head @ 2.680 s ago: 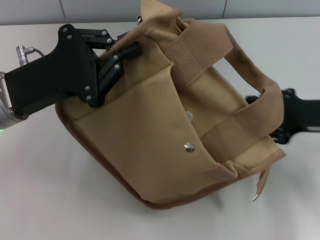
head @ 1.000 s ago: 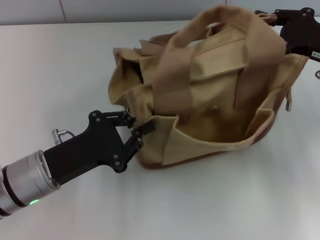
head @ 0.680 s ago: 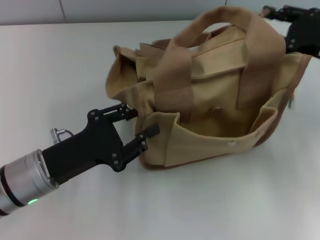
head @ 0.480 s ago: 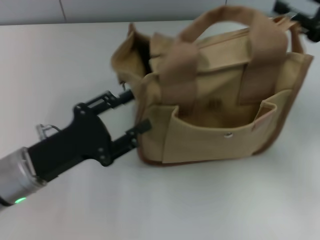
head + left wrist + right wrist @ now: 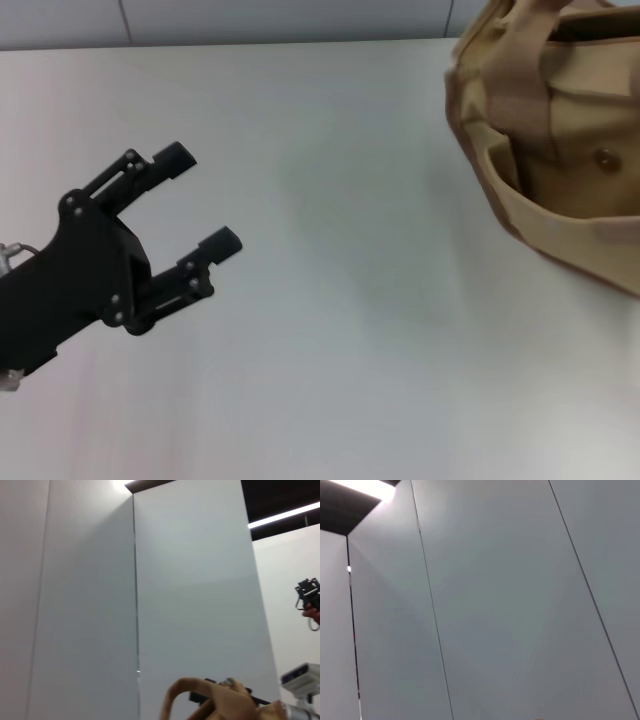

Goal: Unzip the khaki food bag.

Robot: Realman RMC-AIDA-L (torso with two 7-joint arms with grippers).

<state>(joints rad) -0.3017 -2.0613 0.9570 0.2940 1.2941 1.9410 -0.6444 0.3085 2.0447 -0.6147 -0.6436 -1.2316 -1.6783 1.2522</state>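
My left hand [image 5: 205,200] hangs over the bare white worktop [image 5: 330,330] on my left side, its two black fingers [image 5: 215,245] spread wide with nothing between them. It touches nothing and stands well apart from the bag.

The khaki food bag [image 5: 560,150] sits far over at the right edge of the head view, cut off by the frame, so I see only one end of it: a webbing handle [image 5: 515,110] running up its side, a slack outer pocket with a snap stud [image 5: 606,158], and folds of canvas. In my left wrist view a loop of the khaki handle [image 5: 210,702] shows low down against a pale wall panel, with a little of the bag's body beside it.

My right hand shows in part beside the bag, low in my left wrist view; its wrist camera shows only wall panels, so I cannot say what it holds.

As for the zip, I cannot see it. The top of the bag is out of frame and the visible end shows no slider or teeth, so open or closed is beyond telling. An empty, spread hand away from the bag fits two stages equally: the zip shut and waiting for a grip, or the zip already drawn and the hand clear of it. Any further move needs the bag's top seen first.
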